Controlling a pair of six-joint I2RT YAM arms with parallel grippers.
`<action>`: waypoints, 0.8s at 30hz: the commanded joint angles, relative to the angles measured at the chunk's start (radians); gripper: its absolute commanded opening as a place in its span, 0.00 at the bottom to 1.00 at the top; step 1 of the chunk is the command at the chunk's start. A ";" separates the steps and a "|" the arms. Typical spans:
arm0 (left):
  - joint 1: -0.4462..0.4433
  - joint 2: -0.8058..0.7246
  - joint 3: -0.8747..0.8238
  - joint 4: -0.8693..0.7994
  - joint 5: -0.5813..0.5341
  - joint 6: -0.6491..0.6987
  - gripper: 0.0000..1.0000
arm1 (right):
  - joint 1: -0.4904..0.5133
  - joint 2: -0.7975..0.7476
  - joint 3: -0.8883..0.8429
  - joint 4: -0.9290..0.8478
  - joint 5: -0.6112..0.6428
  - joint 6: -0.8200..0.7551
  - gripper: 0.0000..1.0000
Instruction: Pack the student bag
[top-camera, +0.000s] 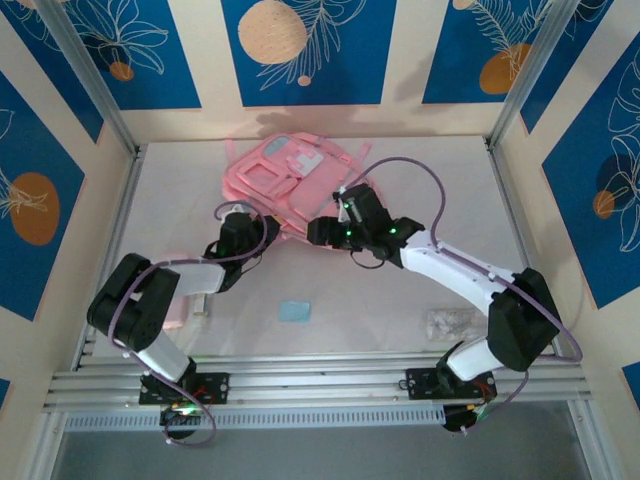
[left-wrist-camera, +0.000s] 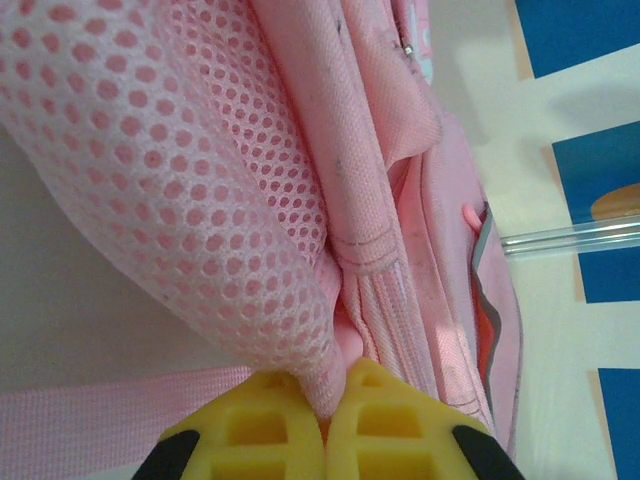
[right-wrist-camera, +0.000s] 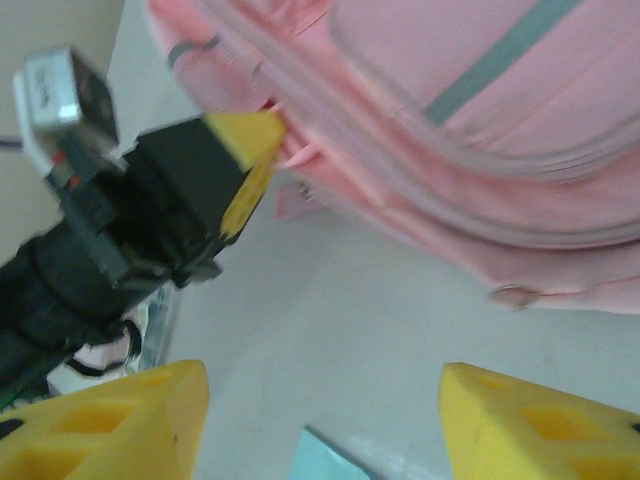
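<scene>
Toward the far middle of the bench (top-camera: 380, 320): student bag (top-camera: 290, 175), lying flat, front pockets and small white patch facing up, thin straps trailing at the far side. Not yet packed, by the look of it; nothing seen going in.

Left arm (top-camera: 190, 275): stretches forward to the bag's near left corner. Left jaws pinched tight on a fold of the pink mesh padding (left-wrist-camera: 180, 200), yellow fingertips (left-wrist-camera: 385, 425) pressed together with fabric squeezed between. Probably held so to anchor the soft bag or lift its edge, a guard against sliding or sagging under a pull from 1 side.

Right arm (top-camera: 460, 270): bends in from the right. Right jaws spread wide, holding nothing, hovering above bare bench just beside the bag's near edge and near the left jaws. From the right wrist, faces the zip seam (right-wrist-camera: 420, 200) and a small pink pull tab (right-wrist-camera: 300, 156). Likely poised to catch that tab and draw the bag open against the left hold. State of the main zip along its whole length: cannot tell.

Nearer the arm bases, well apart from the bag: small light blue flat piece (top-camera: 295, 310), crumpled clear wrapper (top-camera: 450, 322), pale pink thing (top-camera: 176, 318) partly under the left arm. Presumably waiting to go in. Early in the task, at a guess: 2 arms busy with opening, not loading.
</scene>
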 joint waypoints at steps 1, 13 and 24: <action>-0.044 0.012 0.034 0.115 0.051 -0.046 0.00 | 0.036 0.070 -0.031 0.110 -0.042 0.005 0.58; -0.082 -0.076 0.024 0.020 0.019 -0.062 0.00 | 0.062 0.360 -0.107 0.675 0.008 0.012 0.51; -0.114 -0.067 -0.008 0.052 0.030 -0.142 0.00 | 0.082 0.535 -0.047 0.941 0.170 -0.046 0.49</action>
